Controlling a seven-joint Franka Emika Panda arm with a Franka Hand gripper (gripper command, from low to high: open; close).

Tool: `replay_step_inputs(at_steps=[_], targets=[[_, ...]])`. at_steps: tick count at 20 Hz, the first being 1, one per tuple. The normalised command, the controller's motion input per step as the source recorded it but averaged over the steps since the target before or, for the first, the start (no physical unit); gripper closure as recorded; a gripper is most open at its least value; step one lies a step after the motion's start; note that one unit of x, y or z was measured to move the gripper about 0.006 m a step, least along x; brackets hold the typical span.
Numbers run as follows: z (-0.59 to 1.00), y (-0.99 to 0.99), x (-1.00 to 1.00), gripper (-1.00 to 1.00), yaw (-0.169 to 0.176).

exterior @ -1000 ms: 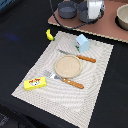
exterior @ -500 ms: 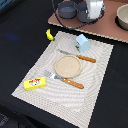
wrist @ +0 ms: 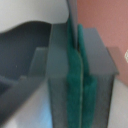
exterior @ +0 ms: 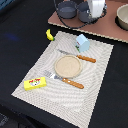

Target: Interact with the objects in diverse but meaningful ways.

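My gripper (exterior: pixel 96 9) hangs at the back over the brown board, right at the grey-blue pot (exterior: pixel 84 12). A second round grey-blue vessel (exterior: pixel 65 8) stands to its left in the exterior view. In the wrist view the green pads (wrist: pixel 74 85) are pressed together, and the pot's thin wall is pinched between them. The dark pot wall (wrist: pixel 25 45) curves away from them. On the striped placemat (exterior: pixel 102 75) lie the pale blue carton (exterior: pixel 83 42) and the flat yellow box with red print (exterior: pixel 34 83); the yellow banana lies off it, on the black tabletop. I cannot find the small white piece.
A beige plate (exterior: pixel 67 65) sits mid-mat, with an orange-handled knife (exterior: pixel 82 57) behind it and an orange-handled fork (exterior: pixel 67 81) in front. A beige bowl (exterior: pixel 122 16) stands on the brown board (exterior: pixel 112 32). The tabletop is black.
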Motion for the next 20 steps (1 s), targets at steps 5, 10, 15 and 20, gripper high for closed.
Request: replay_step_inputs(at_steps=[5,10,15,20], targets=[[-0.01,0.11,0.2,1.0,-0.007],[-0.1,0.09,-0.12,1.0,0.078],[-0.02,0.07,-0.2,1.0,0.1],[-0.1,0.01,-0.32,1.0,0.096]])
